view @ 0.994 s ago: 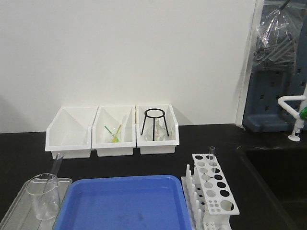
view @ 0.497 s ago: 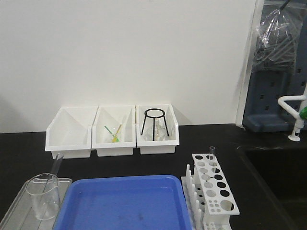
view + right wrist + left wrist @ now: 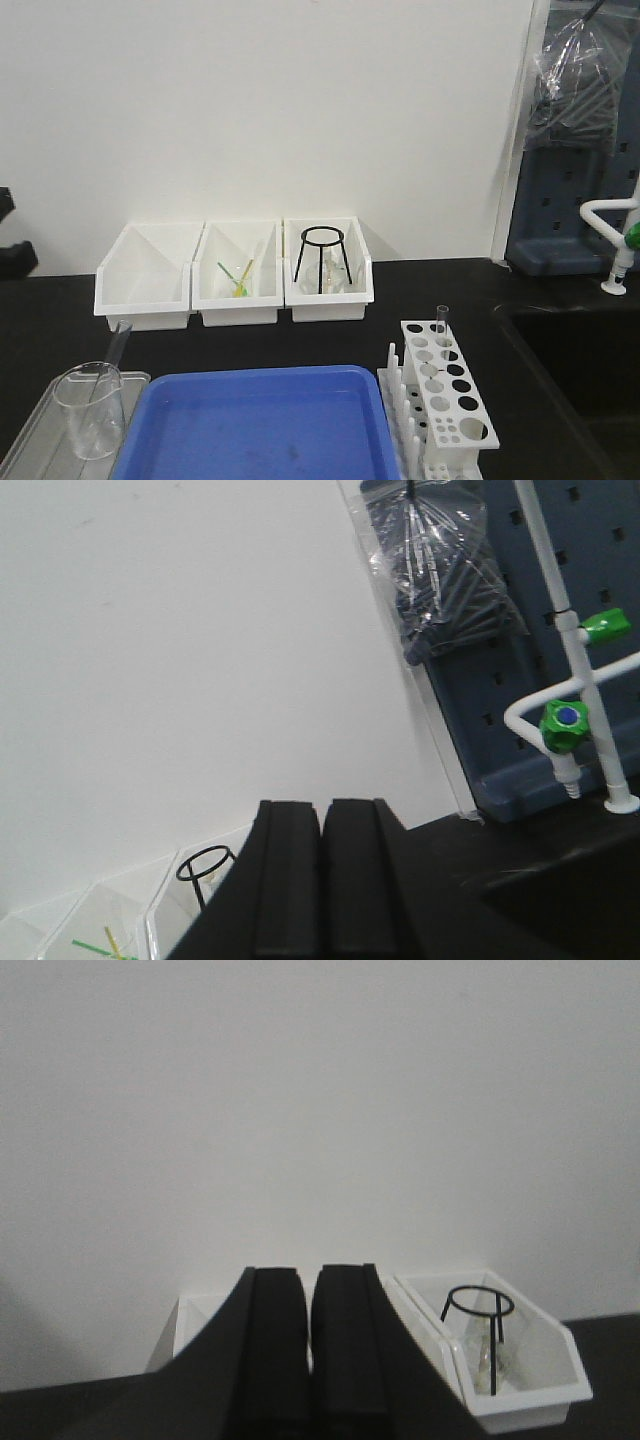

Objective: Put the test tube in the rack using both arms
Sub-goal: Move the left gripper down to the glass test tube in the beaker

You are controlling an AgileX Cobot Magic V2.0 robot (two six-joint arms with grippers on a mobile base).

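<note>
A slim clear test tube (image 3: 118, 340) leans in a squat beaker (image 3: 90, 410) at the front left. A second tube (image 3: 442, 322) stands upright in a far hole of the white rack (image 3: 455, 405) at the front right. In the left wrist view my left gripper (image 3: 310, 1278) is shut and empty, held high and facing the wall and the white bins. A black part of the left arm (image 3: 14, 258) shows at the left edge of the front view. In the right wrist view my right gripper (image 3: 322, 808) is shut and empty, also raised toward the wall.
A blue tray (image 3: 250, 425) lies front centre, with a grey tray (image 3: 25, 445) under the beaker. Three white bins (image 3: 238, 290) stand along the wall; the right one holds a black wire tripod (image 3: 322, 258). A sink (image 3: 580, 350) and a white tap (image 3: 612, 235) are at the right.
A black part of the left arm has come into the front view at the left edge. The tubes, beaker and rack have not moved.
</note>
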